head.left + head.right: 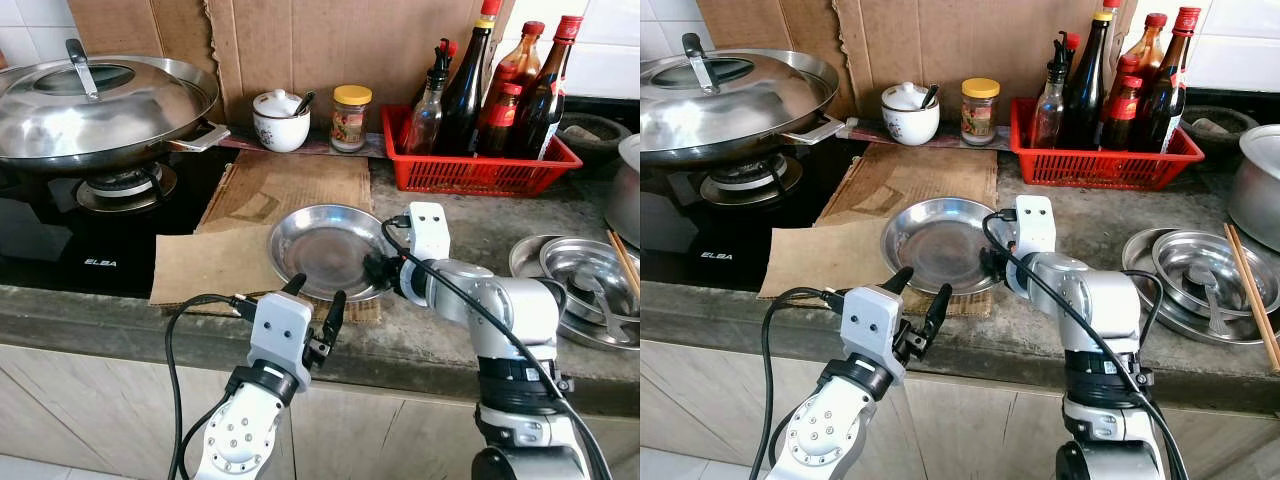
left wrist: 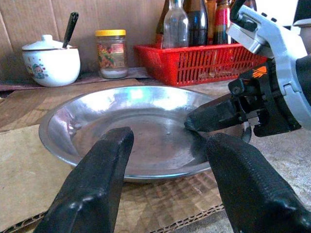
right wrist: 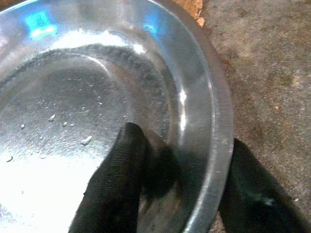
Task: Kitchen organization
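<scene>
A round steel plate [image 1: 320,245] lies on a sheet of cardboard [image 1: 215,260] near the counter's front edge. My right gripper [image 1: 378,272] is at the plate's right rim and stands open. In the right wrist view one finger [image 3: 124,165] rests inside the plate [image 3: 73,97], and the other finger [image 3: 252,189] is outside the rim on the counter side. My left gripper [image 1: 315,295] hovers open just in front of the plate's near edge, pointing at it with nothing between its fingers [image 2: 97,184]. The plate holds nothing but a few drops of water.
A lidded wok [image 1: 100,100] sits on the gas stove at the left. At the back stand a white sugar pot [image 1: 280,120], a yellow-lidded jar [image 1: 351,117] and a red basket [image 1: 470,165] of bottles. Stacked steel dishes [image 1: 585,275] with chopsticks lie at the right.
</scene>
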Robot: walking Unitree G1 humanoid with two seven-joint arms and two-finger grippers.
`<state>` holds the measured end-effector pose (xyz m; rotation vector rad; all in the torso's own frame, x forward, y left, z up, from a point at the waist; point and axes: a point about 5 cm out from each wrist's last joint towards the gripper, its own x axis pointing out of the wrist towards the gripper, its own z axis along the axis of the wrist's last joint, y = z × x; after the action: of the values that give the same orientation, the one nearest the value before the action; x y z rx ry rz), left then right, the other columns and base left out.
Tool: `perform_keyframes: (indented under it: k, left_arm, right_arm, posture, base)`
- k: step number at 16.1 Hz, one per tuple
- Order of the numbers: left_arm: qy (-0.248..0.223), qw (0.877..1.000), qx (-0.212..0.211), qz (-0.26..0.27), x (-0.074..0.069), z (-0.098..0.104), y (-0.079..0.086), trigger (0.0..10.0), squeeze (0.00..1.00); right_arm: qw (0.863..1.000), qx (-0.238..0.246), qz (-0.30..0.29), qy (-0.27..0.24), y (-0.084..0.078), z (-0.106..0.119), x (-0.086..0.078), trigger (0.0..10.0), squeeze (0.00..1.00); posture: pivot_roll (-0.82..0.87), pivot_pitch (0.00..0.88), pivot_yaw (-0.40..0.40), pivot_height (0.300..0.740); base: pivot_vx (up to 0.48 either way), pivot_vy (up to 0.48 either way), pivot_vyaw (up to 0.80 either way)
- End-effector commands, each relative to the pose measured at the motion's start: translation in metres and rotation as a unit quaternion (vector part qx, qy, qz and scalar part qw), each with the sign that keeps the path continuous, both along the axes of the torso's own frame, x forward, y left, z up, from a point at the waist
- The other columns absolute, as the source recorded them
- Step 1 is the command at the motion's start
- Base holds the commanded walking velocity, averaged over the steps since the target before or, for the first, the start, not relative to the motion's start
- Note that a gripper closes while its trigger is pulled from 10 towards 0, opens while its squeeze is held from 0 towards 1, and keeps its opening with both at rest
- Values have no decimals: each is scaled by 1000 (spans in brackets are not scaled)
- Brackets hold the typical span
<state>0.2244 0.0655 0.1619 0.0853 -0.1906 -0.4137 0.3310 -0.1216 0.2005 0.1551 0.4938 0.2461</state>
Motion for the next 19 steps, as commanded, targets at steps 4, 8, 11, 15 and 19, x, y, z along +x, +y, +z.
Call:
perform_keyframes:
  k: [4, 8, 11, 15, 19]
  left_arm:
    - [1, 1000, -1, 2, -1, -1, -1, 10000, 0]
    - [0, 1000, 2, 0, 0, -1, -1, 10000, 0]
    - [-1, 1000, 3, 0, 0, -1, -1, 10000, 0]
    - [-1, 1000, 1, 5, 2, -1, 0, 10000, 0]
    - [-5, 1000, 0, 10, 3, -1, 1, 10000, 0]
  right_arm:
    - [998, 25, -49, 14, -5, -5, 5, 0, 0]
    - [993, 72, -95, -7, -11, 3, 10, 0, 0]
    - [979, 131, -145, -50, -18, 14, 13, 0, 0]
    - [953, 158, -208, -157, -26, 36, 13, 0, 0]
    - [934, 126, -216, -255, -26, 50, 5, 0, 0]
  posture:
    - [173, 49, -63, 740]
    - [171, 42, -59, 740]
    - [172, 38, -59, 740]
    - [171, 44, -54, 740]
    - [173, 50, -49, 740]
  base:
    - [0, 0, 0]
    - [0, 0, 0]
    - [0, 0, 0]
    - [0, 0, 0]
    - [0, 0, 0]
